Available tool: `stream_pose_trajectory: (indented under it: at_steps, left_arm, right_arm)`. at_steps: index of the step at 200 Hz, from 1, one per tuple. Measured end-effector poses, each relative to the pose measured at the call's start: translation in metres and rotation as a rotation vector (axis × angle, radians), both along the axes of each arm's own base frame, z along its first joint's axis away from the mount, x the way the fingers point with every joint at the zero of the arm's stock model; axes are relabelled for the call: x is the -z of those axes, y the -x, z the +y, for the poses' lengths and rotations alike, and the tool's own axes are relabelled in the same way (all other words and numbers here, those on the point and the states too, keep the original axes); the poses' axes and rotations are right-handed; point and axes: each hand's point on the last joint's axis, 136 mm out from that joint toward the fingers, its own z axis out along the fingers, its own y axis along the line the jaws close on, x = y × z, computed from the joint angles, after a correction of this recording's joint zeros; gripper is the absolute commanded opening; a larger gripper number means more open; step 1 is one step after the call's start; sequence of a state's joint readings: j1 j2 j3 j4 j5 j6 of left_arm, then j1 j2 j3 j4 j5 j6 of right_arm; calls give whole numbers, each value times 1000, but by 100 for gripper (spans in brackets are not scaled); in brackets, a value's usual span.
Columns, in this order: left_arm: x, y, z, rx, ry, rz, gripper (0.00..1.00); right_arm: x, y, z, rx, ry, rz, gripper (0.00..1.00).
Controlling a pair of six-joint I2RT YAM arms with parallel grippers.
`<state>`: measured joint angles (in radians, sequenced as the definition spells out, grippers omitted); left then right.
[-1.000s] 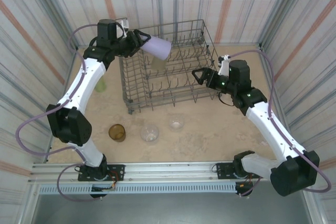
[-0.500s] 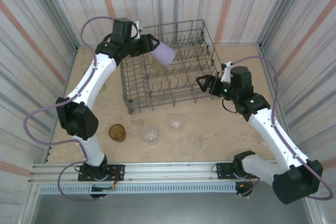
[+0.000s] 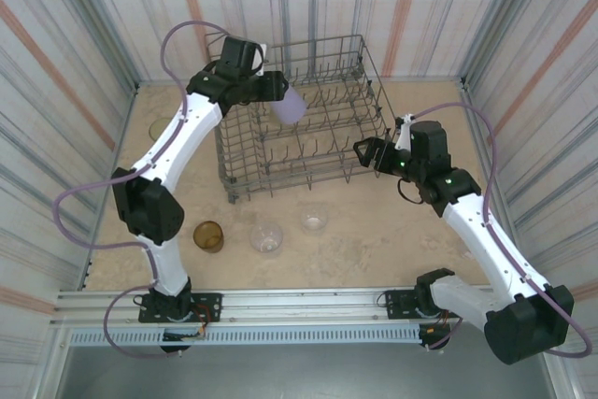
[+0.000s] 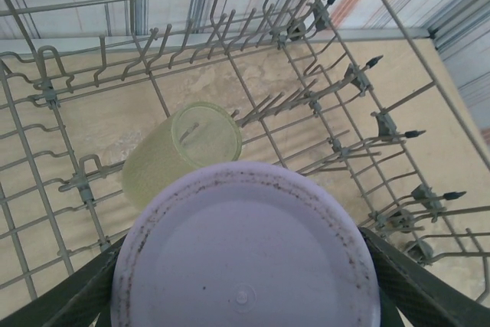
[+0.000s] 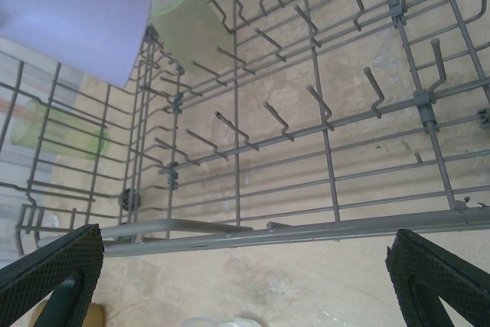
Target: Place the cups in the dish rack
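From above, my left pincer (image 3: 278, 92) clamps the lavender cup (image 3: 290, 106) by its sides, mouth pointing away from my wrist, over the far left part of the rack (image 3: 322, 44). My right pincer (image 3: 363, 152) hangs wide and empty over the rack's near right corner. An amber cup (image 3: 207, 235) and two clear cups (image 3: 266, 237) (image 3: 314, 220) stand on the table (image 3: 374, 249) in front of the rack. A yellow-green cup (image 3: 159, 127) sits left of it, well apart from both pincers.

At my left wrist, the lavender cup's base sits between my fingers (image 4: 69, 296), which press its sides. Just beyond it a second yellow-green cup (image 4: 180, 151) leans among the tines (image 4: 268, 105) inside the rack.

At my right wrist, my fingers (image 5: 53, 266) stand far apart with nothing between them, the rack's near rail (image 5: 329, 227) just ahead. The lavender cup hangs at the far corner, beside the racked cup.
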<state>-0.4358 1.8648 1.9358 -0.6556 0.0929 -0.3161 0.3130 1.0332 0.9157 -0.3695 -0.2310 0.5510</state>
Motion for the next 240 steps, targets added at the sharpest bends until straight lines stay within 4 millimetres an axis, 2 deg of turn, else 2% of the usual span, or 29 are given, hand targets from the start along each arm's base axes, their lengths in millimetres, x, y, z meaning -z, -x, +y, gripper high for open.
stream_pose_trajectory:
  at_steps: [66, 193, 240]
  left_arm:
    - [13, 0, 0, 6, -109, -11, 26]
    - [19, 5, 3, 8, -261, -50, 25]
    - [36, 7, 7, 5, -296, -22, 24]
  right_arm:
    - [5, 1, -1, -4, 11, 6, 99]
    - [12, 2, -4, 3, 16, 22, 99]
    - [12, 1, -5, 7, 16, 22, 99]
